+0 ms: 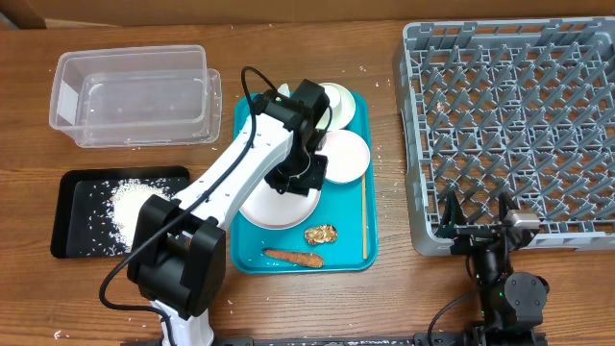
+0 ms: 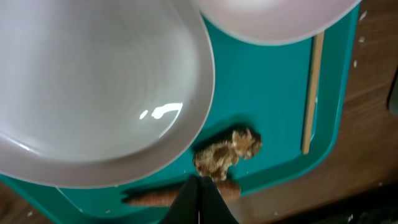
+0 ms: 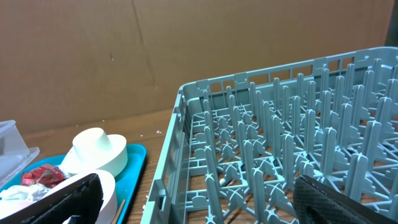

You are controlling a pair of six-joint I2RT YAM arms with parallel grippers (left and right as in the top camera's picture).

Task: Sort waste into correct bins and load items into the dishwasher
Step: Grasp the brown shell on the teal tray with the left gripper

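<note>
Teal tray (image 1: 346, 245) lies under the left pincer (image 2: 200, 186), pressed together; right pincer (image 1: 478, 223) gapes apart.

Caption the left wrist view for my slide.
Shut left end effector over teal tray with white plate, food bit and carrot stick.

The left arm (image 1: 235, 173) is built of smooth white links joined by blocky black housings, with a large black shoulder block (image 1: 178, 255) at its base. A thin black cable (image 1: 244, 96) arcs off the far end and follows the white shell. The left gripper (image 2: 199, 190) has dark, tapering fingers. The right arm (image 1: 514, 293) is black all over and rounded at the joint, with a tiny green light (image 1: 502, 282) and a second black cable (image 1: 444, 312). The right gripper (image 1: 478, 216) has slim black fingers beside a small grey block (image 1: 522, 219). Seen close, its fingers (image 3: 59, 199) are matte black.
</note>
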